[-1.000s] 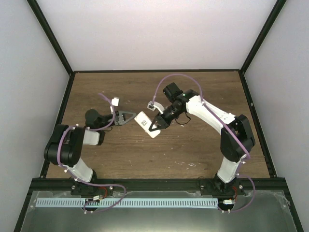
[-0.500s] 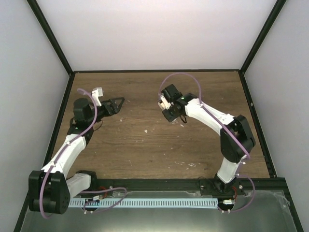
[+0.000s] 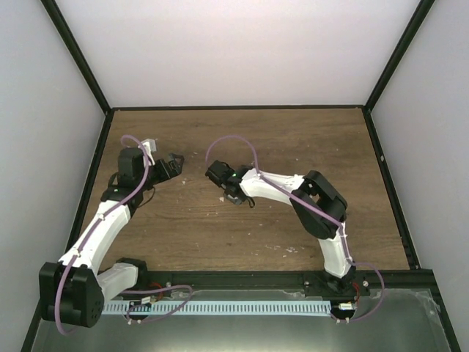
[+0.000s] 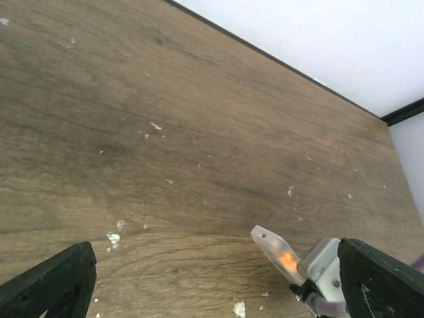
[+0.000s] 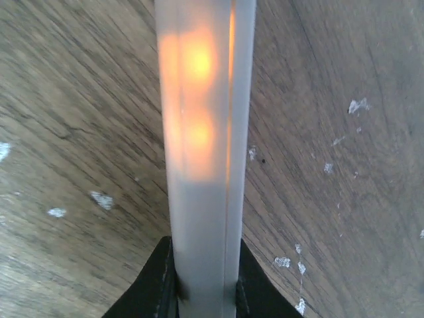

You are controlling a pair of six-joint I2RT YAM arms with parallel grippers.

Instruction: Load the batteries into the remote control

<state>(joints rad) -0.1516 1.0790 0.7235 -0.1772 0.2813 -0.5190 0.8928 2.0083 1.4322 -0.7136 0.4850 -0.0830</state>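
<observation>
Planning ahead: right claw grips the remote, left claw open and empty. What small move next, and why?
Probably lower the right claw and lay the remote control flat on the table: it is clamped edge-on over the wood, and the left claw hangs open and empty nearby.

the remote control (image 5: 199, 132) sits between the right gripper's (image 5: 204, 283) fingers over the middle of the table (image 3: 293, 147), with the left gripper (image 3: 174, 163) apart to its left.
</observation>
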